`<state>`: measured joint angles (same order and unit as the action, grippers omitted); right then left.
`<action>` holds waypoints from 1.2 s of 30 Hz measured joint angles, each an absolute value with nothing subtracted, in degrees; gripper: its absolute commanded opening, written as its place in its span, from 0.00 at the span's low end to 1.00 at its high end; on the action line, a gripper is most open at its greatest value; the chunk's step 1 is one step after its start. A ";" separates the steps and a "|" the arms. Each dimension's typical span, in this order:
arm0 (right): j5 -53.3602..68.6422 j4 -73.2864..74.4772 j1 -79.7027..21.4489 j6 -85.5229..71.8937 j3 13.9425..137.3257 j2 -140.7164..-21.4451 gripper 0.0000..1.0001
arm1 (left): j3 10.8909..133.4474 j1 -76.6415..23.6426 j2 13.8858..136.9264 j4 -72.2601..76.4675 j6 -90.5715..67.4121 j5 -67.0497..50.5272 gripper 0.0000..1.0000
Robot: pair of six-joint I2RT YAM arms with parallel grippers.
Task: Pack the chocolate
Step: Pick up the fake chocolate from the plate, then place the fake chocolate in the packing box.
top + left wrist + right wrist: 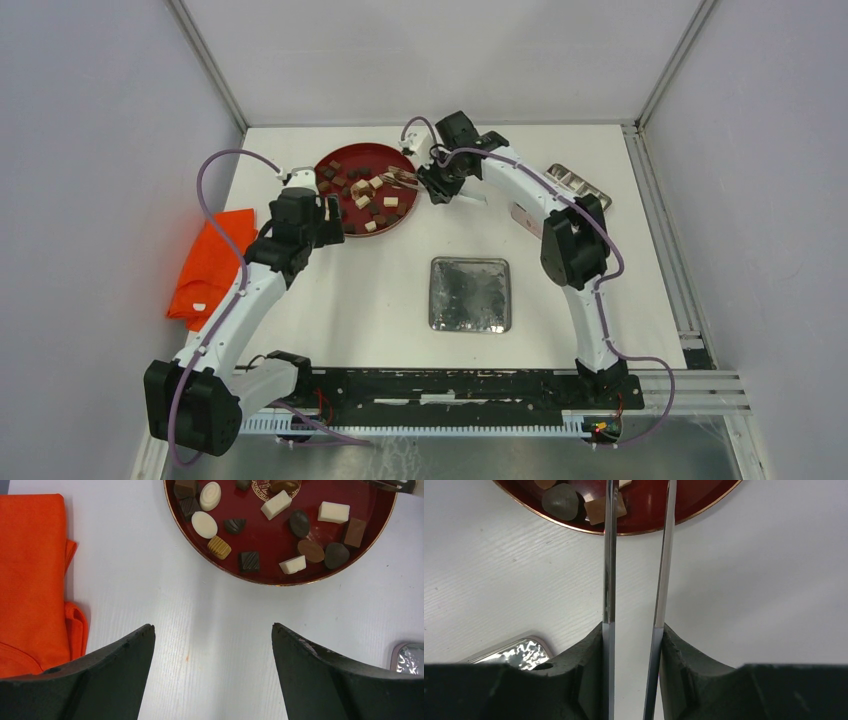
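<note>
Past plate rim, tongs over chocolate

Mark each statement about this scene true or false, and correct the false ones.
1. The right gripper holds a pair of thin metal tongs. True.
2. The left gripper is clamped shut. False: its jaws stand wide open and empty over the white table.
3. The folded orange cloth lies left of the round dark-red plate. True.
4. The bite-size chocolates already sit in the square silver tray. False: none shows in it; they lie on the plate.
5. The tongs' tips reach over the plate. True.
</note>
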<state>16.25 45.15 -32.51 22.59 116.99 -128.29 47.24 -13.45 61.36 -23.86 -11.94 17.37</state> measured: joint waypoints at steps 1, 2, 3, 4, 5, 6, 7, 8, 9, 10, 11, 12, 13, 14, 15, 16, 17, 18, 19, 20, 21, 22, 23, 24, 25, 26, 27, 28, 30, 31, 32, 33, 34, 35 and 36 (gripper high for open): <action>16.47 45.04 -32.51 22.59 116.64 -127.46 0.00 | 47.24 -13.47 61.36 -23.83 -11.94 17.37 0.91; 16.71 44.80 -32.51 22.59 116.27 -126.65 0.00 | 47.24 -13.47 61.36 -23.83 -11.94 17.37 0.91; 17.06 44.40 -32.49 22.61 115.57 -125.58 0.00 | 47.24 -13.47 61.34 -23.86 -11.94 17.37 0.91; 17.41 44.14 -32.47 22.61 114.76 -124.51 0.00 | 47.24 -13.47 61.34 -23.83 -11.94 17.34 0.91; 17.89 43.81 -32.40 22.63 113.62 -123.31 0.00 | 47.24 -13.47 61.34 -23.83 -11.94 17.30 0.91; 18.06 43.81 -32.29 22.65 112.77 -122.30 0.00 | 47.24 -13.47 61.34 -23.86 -11.94 17.26 0.91; 18.52 43.48 -32.10 22.70 111.11 -120.66 0.00 | 47.24 -13.45 61.34 -23.83 -11.94 17.12 0.91; 18.87 43.33 -31.97 22.74 109.56 -119.13 0.00 | 47.24 -13.45 61.34 -23.83 -11.94 16.88 0.90; 19.35 42.94 -31.77 22.81 107.61 -117.36 0.00 | 47.24 -13.45 61.32 -23.83 -11.94 16.73 0.91; 19.68 42.68 -31.48 22.85 105.43 -115.33 0.00 | 47.24 -13.45 61.30 -23.83 -11.94 16.49 0.91; 20.03 42.54 -31.05 22.87 103.31 -113.25 0.00 | 47.24 -13.45 61.23 -23.86 -11.94 16.36 0.91; 20.47 42.28 -30.55 22.94 101.27 -111.24 0.00 | 47.24 -13.45 61.10 -23.86 -11.94 16.32 0.91; 20.95 41.85 -29.71 23.05 98.61 -108.71 0.00 | 47.24 -13.45 60.99 -23.83 -11.94 16.29 0.91; 21.10 41.74 -28.88 23.16 96.71 -106.67 0.00 | 47.24 -13.45 60.86 -23.83 -11.94 16.23 0.90; 21.54 41.32 -27.53 23.33 94.15 -104.03 0.00 | 47.24 -13.45 60.71 -23.83 -11.94 16.14 0.90; 21.78 41.10 -26.41 23.44 92.51 -102.24 0.00 | 47.24 -13.45 60.60 -23.83 -11.94 16.05 0.90; 22.11 40.69 -24.93 23.53 90.45 -100.07 0.00 | 47.24 -13.45 60.55 -23.83 -11.94 15.92 0.90; 22.33 40.25 -23.27 23.62 88.40 -98.02 0.00 | 47.24 -13.45 60.47 -23.81 -11.94 15.86 0.90; 22.68 39.72 -21.23 23.81 86.11 -95.85 0.00 | 47.24 -13.45 60.45 -23.81 -11.94 15.75 0.90; 22.79 39.59 -19.35 23.92 84.27 -94.11 0.00 | 47.24 -13.45 60.36 -23.83 -11.94 15.57 0.90; 23.00 39.35 -17.39 24.05 82.46 -92.62 0.00 | 47.22 -13.45 60.29 -23.83 -11.94 15.25 0.90; 23.14 39.20 -15.51 24.29 80.73 -91.39 0.00 | 47.22 -13.45 60.18 -23.81 -11.94 14.90 0.90; 23.20 38.96 -13.87 24.45 79.07 -90.37 0.00 | 47.22 -13.45 60.10 -23.81 -11.94 14.72 0.90; 23.35 38.35 -11.60 24.80 76.62 -89.08 0.00 | 47.22 -13.47 59.96 -23.83 -11.94 14.46 0.90; 23.33 38.24 -9.98 25.04 74.85 -88.14 0.00 | 47.22 -13.47 59.86 -23.83 -11.94 14.39 0.90; 23.33 38.22 -8.21 25.41 72.97 -87.29 0.00 | 47.22 -13.45 59.77 -23.81 -11.94 14.35 0.90; 23.33 38.22 -6.79 25.74 71.46 -86.67 0.01 | 47.22 -13.45 59.61 -23.81 -11.94 14.24 0.90; 23.40 38.37 -4.97 26.17 69.91 -86.04 0.01 | 47.22 -13.45 59.48 -23.79 -11.94 14.11 0.90; 23.55 38.68 -2.37 27.03 68.29 -85.41 0.02 | 47.22 -13.45 59.20 -23.79 -11.92 13.58 0.90; 23.81 38.68 -0.47 27.59 67.66 -85.21 0.02 | 47.22 -13.45 59.07 -23.77 -11.94 13.34 0.90; 24.05 38.70 0.80 28.05 67.37 -85.19 0.02 | 47.22 -13.45 58.98 -23.75 -11.94 13.21 0.90; 24.40 38.70 2.50 28.67 67.16 -85.19 0.02 | 47.22 -13.45 58.96 -23.75 -11.94 13.10 0.90; 24.56 38.68 3.70 29.10 67.02 -85.19 0.02 | 47.22 -13.45 58.96 -23.70 -11.94 13.06 0.90; 24.64 38.70 4.99 29.63 66.96 -85.19 0.03 | 47.22 -13.45 58.96 -23.70 -11.94 12.93 0.90; 24.67 38.70 6.02 30.04 66.94 -85.19 0.03 | 47.22 -13.45 58.96 -23.70 -11.94 12.91 0.90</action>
